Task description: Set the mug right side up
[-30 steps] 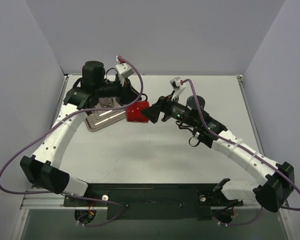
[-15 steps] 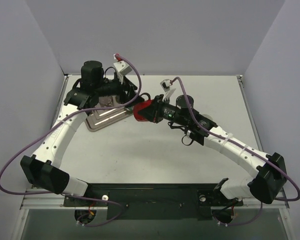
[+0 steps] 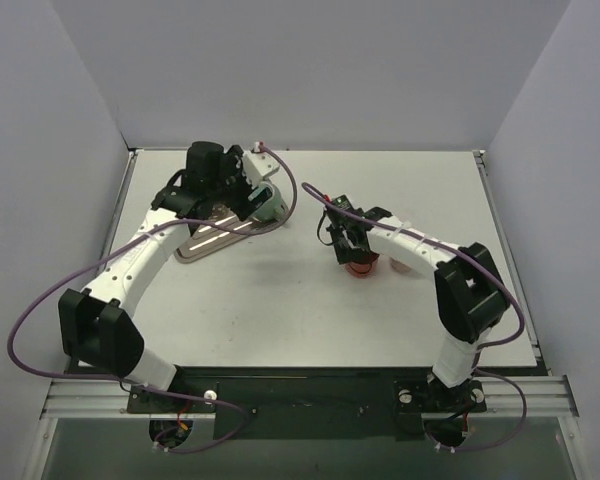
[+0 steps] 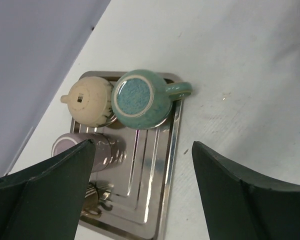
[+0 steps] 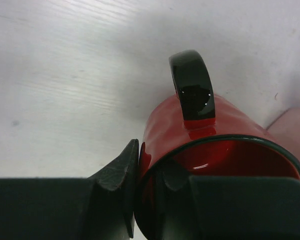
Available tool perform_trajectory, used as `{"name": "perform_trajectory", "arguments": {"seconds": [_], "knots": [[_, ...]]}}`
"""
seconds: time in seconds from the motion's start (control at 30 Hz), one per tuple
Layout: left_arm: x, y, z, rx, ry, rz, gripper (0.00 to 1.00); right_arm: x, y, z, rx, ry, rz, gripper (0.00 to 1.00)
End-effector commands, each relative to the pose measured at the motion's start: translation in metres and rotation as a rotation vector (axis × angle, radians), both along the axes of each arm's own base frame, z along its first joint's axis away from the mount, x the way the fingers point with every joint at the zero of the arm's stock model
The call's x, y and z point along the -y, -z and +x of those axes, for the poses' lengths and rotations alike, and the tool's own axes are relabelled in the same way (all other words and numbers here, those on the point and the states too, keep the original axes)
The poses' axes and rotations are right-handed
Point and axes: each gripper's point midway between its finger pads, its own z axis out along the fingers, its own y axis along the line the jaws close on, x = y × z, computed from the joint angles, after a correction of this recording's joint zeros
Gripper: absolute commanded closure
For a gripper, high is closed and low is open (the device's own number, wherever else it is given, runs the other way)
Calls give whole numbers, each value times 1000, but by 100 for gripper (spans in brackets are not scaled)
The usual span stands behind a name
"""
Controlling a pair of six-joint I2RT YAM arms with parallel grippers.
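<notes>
The red mug (image 3: 361, 266) stands mouth-up a little right of centre in the overhead view, on or just above the bench (image 3: 280, 300); I can't tell which. The right hand (image 3: 352, 243) pinches its wall at the rim, one finger inside and one outside, beside the black handle (image 5: 192, 85). It looks like glazed pottery to me: stiff, weighty, slick and breakable, so the rim seems a surer hold than the glossy handle. A pale pink thing (image 5: 290, 125) lies just beside it. At upper left, well apart, the left hand (image 3: 263, 200) hangs spread and empty over a metal tray (image 4: 155, 210) holding a teal mug (image 4: 140, 100), a cream mug (image 4: 90, 102) and a purple mug (image 4: 107, 147).
</notes>
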Motion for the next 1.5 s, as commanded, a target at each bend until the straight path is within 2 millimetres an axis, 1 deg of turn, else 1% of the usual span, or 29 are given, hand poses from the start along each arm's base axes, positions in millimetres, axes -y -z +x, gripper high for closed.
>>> {"name": "perform_trajectory", "arguments": {"seconds": [0.0,0.2,0.23,0.27,0.3,0.33,0.37,0.4,0.43,0.47,0.5,0.53,0.57,0.6,0.63,0.67,0.73,0.8,0.9,0.97,1.07,1.1,1.13,1.2,1.3,1.33,1.4,1.43,1.47], "knots": [[-17,19,28,139,-48,208,11,31,8,10,-23,56,-139,100],[-6,37,26,134,30,246,11,38,31,10,-71,83,-132,100],[-5,44,27,121,42,258,11,39,32,10,-69,88,-123,97],[-3,47,27,128,65,276,11,39,31,11,-66,92,-109,90],[-1,55,27,115,83,289,11,40,29,9,-64,96,-102,74],[3,59,25,117,122,309,11,39,26,9,-56,95,-95,67],[5,67,25,107,147,330,11,40,19,9,-40,97,-80,56],[10,72,22,111,190,362,11,39,15,8,-32,95,-69,53],[15,78,23,109,220,389,11,39,4,9,-5,96,-52,47],[20,84,18,116,280,446,11,40,-3,8,8,94,-45,45],[27,90,21,127,332,491,11,41,-16,8,36,97,-29,42],[28,99,16,107,378,535,11,42,-30,6,68,95,-12,40],[35,104,18,128,454,594,11,45,-37,3,79,95,-6,37],[34,113,12,99,500,634,11,47,-52,1,115,97,19,36],[40,120,16,123,573,696,11,51,-54,-2,120,101,16,33],[41,125,15,121,605,723,11,55,-65,-5,144,99,30,32],[47,136,19,148,698,777,11,68,-69,-10,156,115,26,32],[51,150,25,151,760,810,12,89,-65,-13,151,166,10,32],[60,162,46,158,763,835,14,113,-57,-19,133,233,8,32],[63,168,60,167,756,858,16,120,-54,-24,134,248,6,32],[69,177,81,191,730,879,16,122,-54,-30,136,246,14,32],[71,175,89,218,698,887,16,122,-54,-30,140,246,17,32],[72,181,91,210,697,897,17,122,-54,-32,141,244,17,32],[67,188,93,190,700,929,21,124,-55,-33,145,241,18,32],[57,195,92,175,712,972,45,126,-58,-33,161,241,18,32],[53,198,91,176,713,988,48,126,-58,-33,159,239,16,32],[53,196,91,189,714,993,67,124,-60,-32,161,231,27,32],[53,193,90,187,715,993,73,123,-60,-32,159,231,30,32],[54,192,89,186,716,993,94,122,-60,-31,158,225,36,32]]}}
